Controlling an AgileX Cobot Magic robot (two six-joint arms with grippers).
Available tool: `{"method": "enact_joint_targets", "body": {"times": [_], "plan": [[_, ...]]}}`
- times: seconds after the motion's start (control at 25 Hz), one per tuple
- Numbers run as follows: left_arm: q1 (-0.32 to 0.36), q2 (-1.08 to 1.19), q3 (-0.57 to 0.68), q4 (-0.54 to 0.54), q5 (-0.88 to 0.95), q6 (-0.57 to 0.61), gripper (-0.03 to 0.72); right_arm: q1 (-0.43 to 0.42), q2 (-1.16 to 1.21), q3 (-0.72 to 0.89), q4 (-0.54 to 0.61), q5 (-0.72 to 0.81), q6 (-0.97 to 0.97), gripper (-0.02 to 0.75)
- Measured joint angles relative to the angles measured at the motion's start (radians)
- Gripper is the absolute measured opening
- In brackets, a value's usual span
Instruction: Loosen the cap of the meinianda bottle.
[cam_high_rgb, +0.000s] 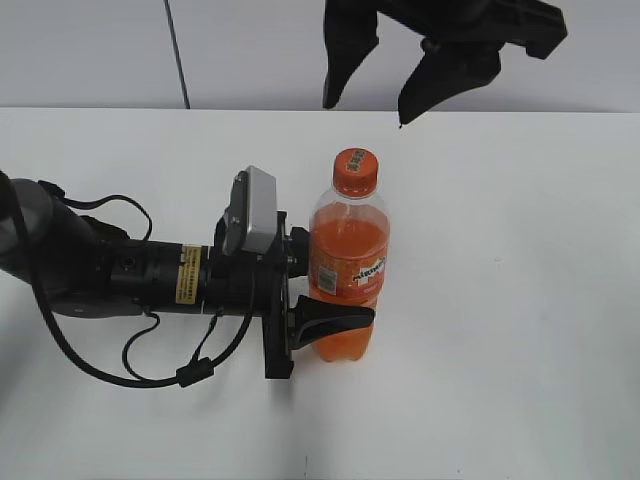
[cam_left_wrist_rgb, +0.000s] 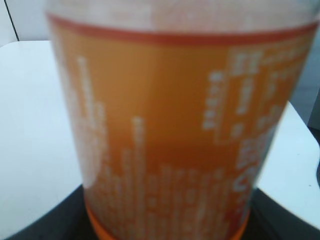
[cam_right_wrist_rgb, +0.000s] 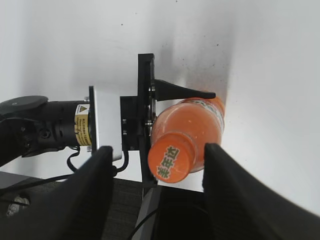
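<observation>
Bottle (cam_high_rgb: 347, 268) upright mid-bench (cam_high_rgb: 520, 300), left gripper (cam_high_rgb: 325, 300) pinching its lower body from 9 o'clock. Cap (cam_high_rgb: 355, 171) on, untouched. Right gripper (cam_high_rgb: 385, 100) hangs above at about 12 o'clock, jaws spread wide, apart from the cap. Risks, as judged: descent slightly off-centre could knock the neck and tilt the bottle; a weak left hold lets the bottle spin with the cap; squeezing could spill liquid once it loosens.

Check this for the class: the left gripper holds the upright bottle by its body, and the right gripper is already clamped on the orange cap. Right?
Not quite. The right gripper hangs open above the cap, not touching it, as the exterior view shows. The left gripper does hold the upright bottle by its body.
</observation>
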Motion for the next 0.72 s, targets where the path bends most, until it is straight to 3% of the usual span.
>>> {"method": "enact_joint_targets", "body": {"times": [0.72], "plan": [[0.000, 0.000, 0.000, -0.001, 0.001, 0.000, 0.402, 0.011, 0.055, 0.057, -0.017, -0.001, 0.032, 0.427]]}}
